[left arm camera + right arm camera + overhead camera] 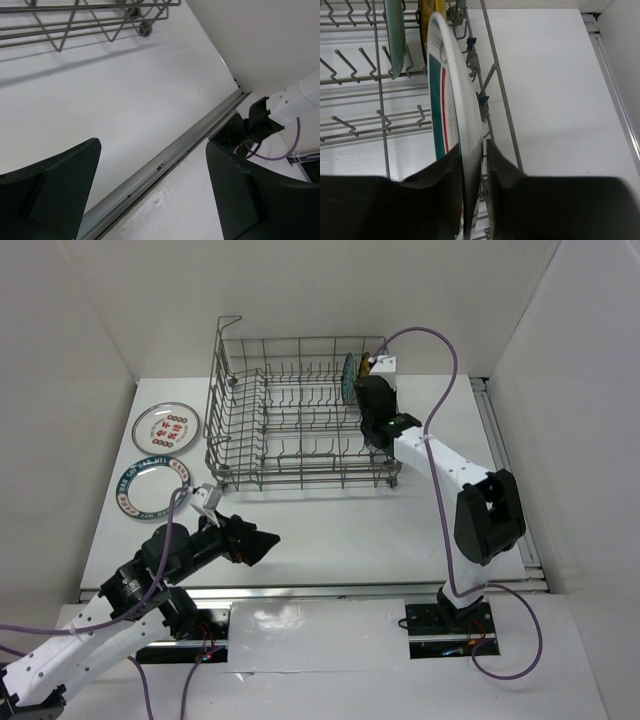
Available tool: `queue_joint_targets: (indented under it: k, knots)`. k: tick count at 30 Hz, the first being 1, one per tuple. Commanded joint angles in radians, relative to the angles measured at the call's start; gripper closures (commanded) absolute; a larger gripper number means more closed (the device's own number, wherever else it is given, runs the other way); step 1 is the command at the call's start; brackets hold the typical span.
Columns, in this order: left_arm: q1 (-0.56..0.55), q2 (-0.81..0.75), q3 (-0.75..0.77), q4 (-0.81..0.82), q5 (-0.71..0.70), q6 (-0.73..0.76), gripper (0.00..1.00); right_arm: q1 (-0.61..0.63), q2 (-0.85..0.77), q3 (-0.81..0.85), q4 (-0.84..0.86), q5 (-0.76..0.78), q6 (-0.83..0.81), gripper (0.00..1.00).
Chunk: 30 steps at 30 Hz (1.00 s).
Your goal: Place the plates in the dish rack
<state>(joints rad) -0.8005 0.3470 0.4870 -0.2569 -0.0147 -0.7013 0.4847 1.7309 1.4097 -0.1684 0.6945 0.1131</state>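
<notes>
the right gripper [472, 147] pinches the rim of the green-rimmed plate [455, 90] in the dish rack [300, 480], likely stiff, slick and breakable; the left gripper [152, 144] gapes empty.

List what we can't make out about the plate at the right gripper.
- Right wrist view: the right gripper hides the bottom of the green-rimmed plate; its slot in the dish rack, and whether it's clamped, unclear.
- Top view: that gripper covers the plate; only the edge of the teal plate shows.
- Left wrist view: rack cut by the top edge, no plate in frame.
</notes>
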Motion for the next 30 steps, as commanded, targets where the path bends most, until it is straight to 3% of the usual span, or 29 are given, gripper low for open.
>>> queue_joint_targets:
  k: [1, 5, 9, 11, 15, 18, 24, 28, 30]
  knots:
    - [-0.002, -0.013, 0.071, -0.080, -0.108, -0.082, 0.00, 0.017, 0.007, 0.015, 0.066, 0.030, 0.025, 0.69]
    - [-0.002, -0.003, 0.154, -0.261, -0.353, -0.223, 0.00, 0.026, 0.007, 0.005, 0.056, 0.043, 0.036, 0.34]
    - [-0.002, -0.038, 0.231, -0.454, -0.555, -0.409, 0.00, 0.061, -0.019, 0.005, 0.056, 0.066, 0.025, 0.19]
    - [-0.002, -0.065, 0.249, -0.571, -0.634, -0.487, 0.00, 0.077, -0.051, 0.005, 0.047, 0.079, 0.016, 0.01]
    - [-0.002, -0.127, 0.262, -0.723, -0.813, -0.702, 0.00, 0.126, -0.152, 0.017, 0.018, 0.106, 0.016, 0.00]
    - [-0.002, -0.140, 0.252, -0.765, -0.869, -0.831, 0.00, 0.166, -0.238, 0.047, -0.009, 0.115, 0.005, 0.00]
    - [-0.002, -0.044, 0.205, -0.858, -0.998, -1.082, 0.00, 0.375, -0.378, 0.100, -0.089, 0.192, -0.050, 0.00]
    - [-0.002, 0.062, 0.182, -0.724, -0.973, -1.008, 0.00, 0.497, -0.484, 0.052, -0.056, 0.270, -0.101, 0.00]
    - [-0.002, 0.111, 0.168, -0.706, -0.962, -1.050, 0.00, 0.523, -0.499, 0.043, -0.056, 0.284, -0.110, 0.00]
